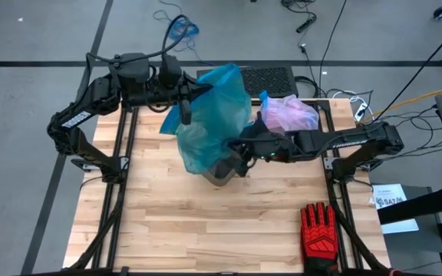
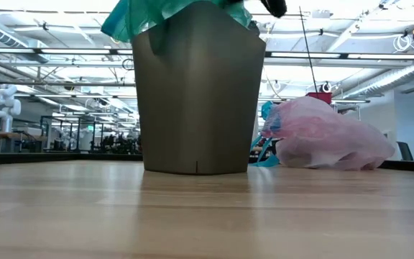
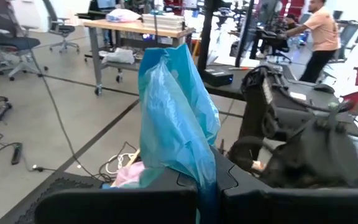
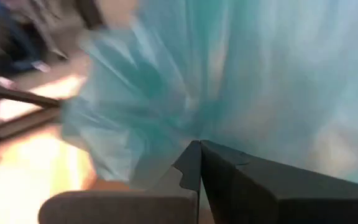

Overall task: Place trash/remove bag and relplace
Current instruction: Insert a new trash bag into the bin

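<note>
I am working over the wooden tabletop [image 1: 206,222], near the middle of its far edge, where the grey bin [image 2: 196,93] is standing upright on the wood. A big teal plastic bag [image 1: 213,115] is billowing above the bin, its lower part draping into and over the bin's mouth, and in the low view green film is spilling over the rim.

My left pincer [image 1: 184,100] is reaching in from the far left corner and holding the teal bag up; in my left wrist view the two dark fingers [image 3: 123,205] are pressed together with a fold of the film pinched between them, and the bag is rising from that point.

My right pincer [image 1: 240,153] is reaching in from the right edge to the bin's right side, touching the hanging film. In my right wrist view its fingers [image 4: 241,186] are meeting with almost no gap, with teal film filling the space beyond them; I cannot tell whether any film is caught between them.

The pink bag [image 1: 290,113], full and bunched up, is lying at the far edge of the tabletop just right of the bin, apart from both pincers.

A red glove [image 1: 318,230] is lying flat near the front right corner.
</note>
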{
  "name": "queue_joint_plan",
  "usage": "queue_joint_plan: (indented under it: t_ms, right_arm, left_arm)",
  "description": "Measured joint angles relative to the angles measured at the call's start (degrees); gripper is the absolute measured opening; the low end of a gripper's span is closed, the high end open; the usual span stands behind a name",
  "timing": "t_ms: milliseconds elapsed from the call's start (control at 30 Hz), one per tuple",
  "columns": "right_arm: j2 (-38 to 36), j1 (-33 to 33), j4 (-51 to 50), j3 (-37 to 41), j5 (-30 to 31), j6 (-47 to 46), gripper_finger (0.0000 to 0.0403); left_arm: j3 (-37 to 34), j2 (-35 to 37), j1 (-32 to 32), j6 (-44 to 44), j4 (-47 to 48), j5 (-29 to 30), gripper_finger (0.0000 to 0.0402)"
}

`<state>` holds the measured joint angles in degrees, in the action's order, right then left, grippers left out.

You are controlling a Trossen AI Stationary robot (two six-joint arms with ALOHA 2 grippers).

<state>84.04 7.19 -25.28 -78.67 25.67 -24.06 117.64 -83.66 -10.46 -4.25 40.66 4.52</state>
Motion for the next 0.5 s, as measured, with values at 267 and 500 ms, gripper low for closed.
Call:
queue_joint_plan:
  t_ms: [267,500]
  right_arm:
    - [-4.9,2.7,4.4,0.0,-2.0,-0.7,0.0043]
    - [-1.9,7.0,12.8,0.0,-1.4,2.8,0.0190]
  left_arm:
    - [0.0,0.0,-1.3,-0.2,-0.1,2.0,0.0000]
    - [0.0,-0.3,-2.3,-0.1,-0.2,2.0,0.0000]
